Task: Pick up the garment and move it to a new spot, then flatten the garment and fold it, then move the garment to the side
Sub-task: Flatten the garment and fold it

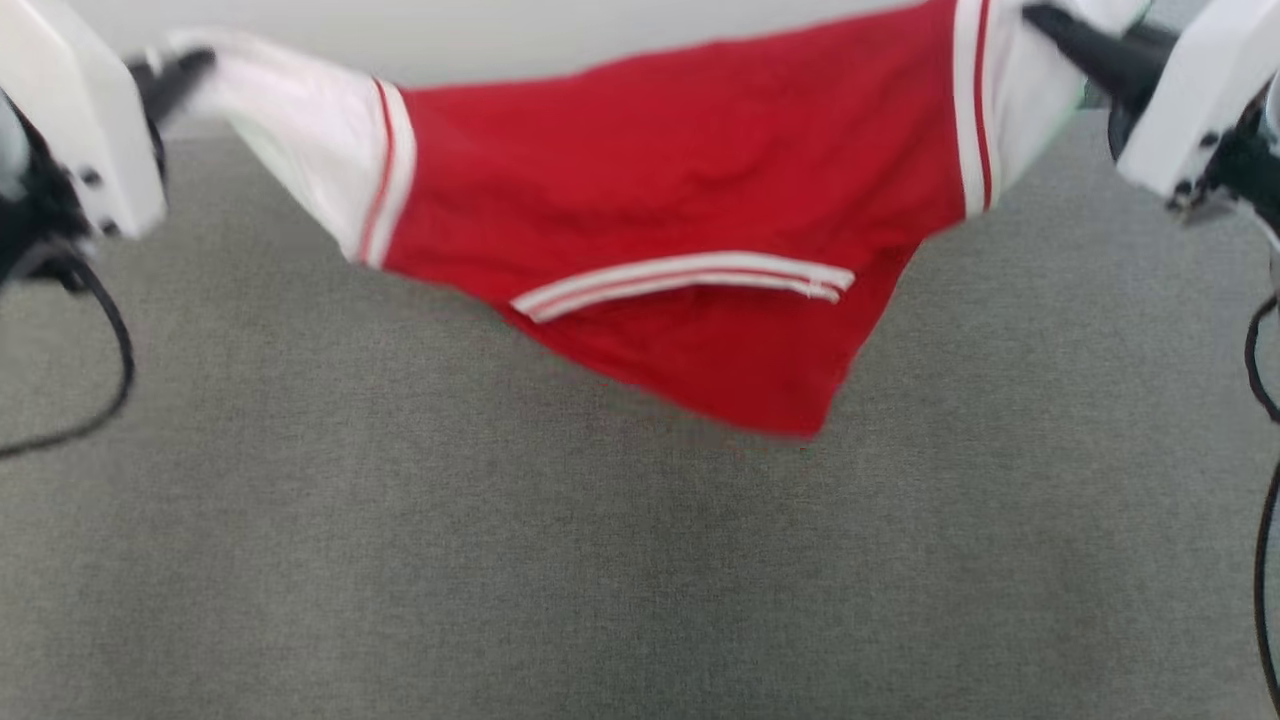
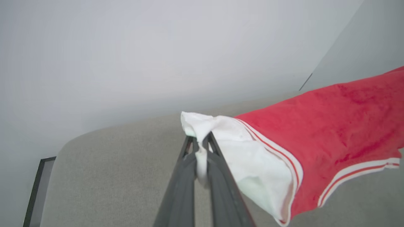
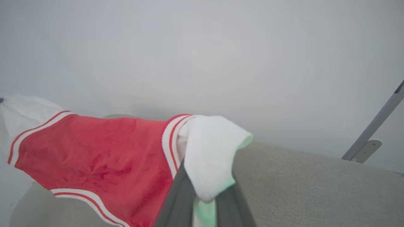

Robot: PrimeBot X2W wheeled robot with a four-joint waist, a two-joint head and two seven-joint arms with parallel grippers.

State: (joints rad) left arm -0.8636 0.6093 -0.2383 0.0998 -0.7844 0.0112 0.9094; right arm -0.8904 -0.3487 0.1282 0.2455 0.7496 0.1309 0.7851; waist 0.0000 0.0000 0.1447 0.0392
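Garment [image 1: 680, 230]: stretched in the air between 2 grippers, over grey surface [image 1: 600, 560].
Left gripper [image 2: 200, 145]: pinching a white sleeve end.
Right gripper [image 1: 1055, 30]: pinching the other sleeve end.

The stretched garment [image 1: 680, 200] bars the far span; open room lies over the grey surface [image 1: 600, 580] nearer

Soft, even, bright light, faint shadow on the grey surface [image 1: 640, 600] under the garment [image 1: 680, 190], head view motion-blurred, wrist views hazy, surface's far edge bowed by the wide lens
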